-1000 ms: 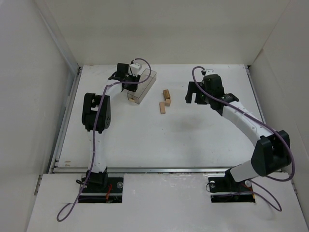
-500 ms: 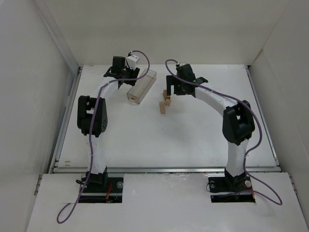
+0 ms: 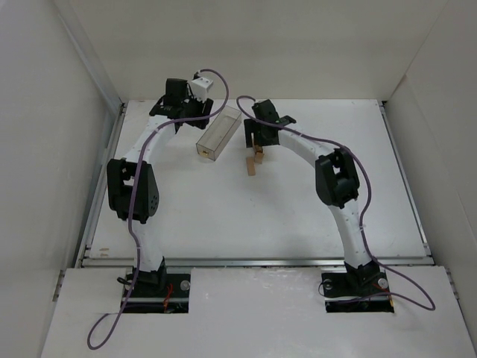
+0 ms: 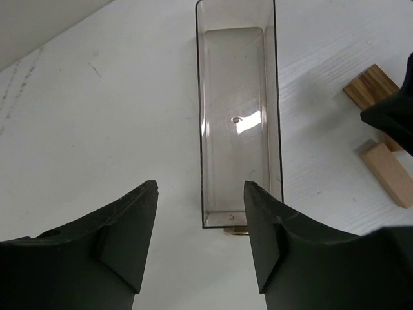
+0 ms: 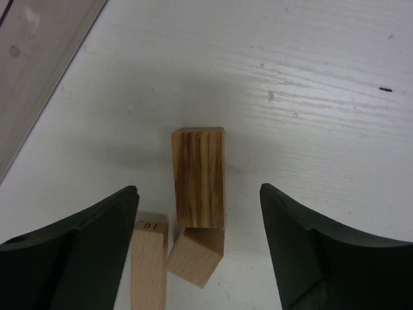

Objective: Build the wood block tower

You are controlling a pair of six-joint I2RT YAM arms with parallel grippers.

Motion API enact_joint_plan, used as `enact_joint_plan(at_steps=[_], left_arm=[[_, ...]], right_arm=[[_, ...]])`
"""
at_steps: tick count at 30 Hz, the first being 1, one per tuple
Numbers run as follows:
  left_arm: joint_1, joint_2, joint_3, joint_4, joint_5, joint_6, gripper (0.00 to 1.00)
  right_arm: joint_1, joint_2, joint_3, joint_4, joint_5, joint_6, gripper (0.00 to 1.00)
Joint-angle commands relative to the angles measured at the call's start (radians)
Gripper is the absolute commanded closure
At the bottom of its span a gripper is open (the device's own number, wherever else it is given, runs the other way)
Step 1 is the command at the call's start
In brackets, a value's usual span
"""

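Observation:
No wood block tower shows; three loose wooden blocks lie flat on the white table. In the right wrist view a dark-grained block (image 5: pixel 199 169) lies lengthwise between the fingers. A small light block (image 5: pixel 197 256) touches its near end, and a long light block (image 5: pixel 148 261) lies beside that. My right gripper (image 5: pixel 199 194) is open and straddles the dark block with a gap on each side. From above it hangs over the blocks (image 3: pixel 258 156). My left gripper (image 4: pixel 200 187) is open and empty, just short of the clear plastic box (image 4: pixel 239 116).
The clear box (image 3: pixel 218 134) lies at an angle between the two grippers, with a small tan piece (image 4: pixel 235 230) showing under its near end. White walls close in the table on the left, back and right. Both arms reach toward the far middle.
The right arm has swung left until its gripper is over the blocks, and its jaws have narrowed a little. The left gripper has opened and drawn back from the clear box.

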State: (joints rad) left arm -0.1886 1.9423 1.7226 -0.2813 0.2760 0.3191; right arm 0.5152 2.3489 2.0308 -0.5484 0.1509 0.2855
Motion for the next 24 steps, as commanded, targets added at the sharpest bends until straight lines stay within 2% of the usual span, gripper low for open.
enact_joint_plan(at_steps=[1, 9, 13, 14, 16, 17, 24], left_arm=[[-0.003, -0.04, 0.002, -0.052, 0.026, -0.028, 0.48], [-0.003, -0.059, 0.011, -0.079, 0.005, -0.008, 0.49], [-0.023, -0.059, 0.02, -0.099, -0.008, 0.001, 0.49], [-0.032, -0.059, 0.02, -0.114, -0.008, 0.001, 0.5], [-0.044, -0.059, 0.041, -0.136, -0.008, 0.014, 0.5], [-0.063, -0.059, 0.042, -0.148, -0.008, 0.014, 0.51], [-0.136, -0.059, 0.061, -0.239, 0.035, 0.096, 0.51]], right_arm=[[0.009, 0.024, 0.075, -0.025, 0.026, -0.012, 0.23], [0.019, 0.047, 0.078, -0.025, 0.015, -0.012, 0.5], [0.019, 0.035, 0.078, -0.025, 0.015, -0.012, 0.72], [0.019, 0.035, 0.069, -0.025, 0.024, -0.012, 0.82], [0.019, 0.026, 0.069, -0.025, 0.042, -0.012, 0.9], [0.019, 0.012, 0.069, -0.025, 0.067, -0.022, 0.98], [-0.027, -0.133, 0.002, -0.013, 0.099, -0.031, 1.0]])
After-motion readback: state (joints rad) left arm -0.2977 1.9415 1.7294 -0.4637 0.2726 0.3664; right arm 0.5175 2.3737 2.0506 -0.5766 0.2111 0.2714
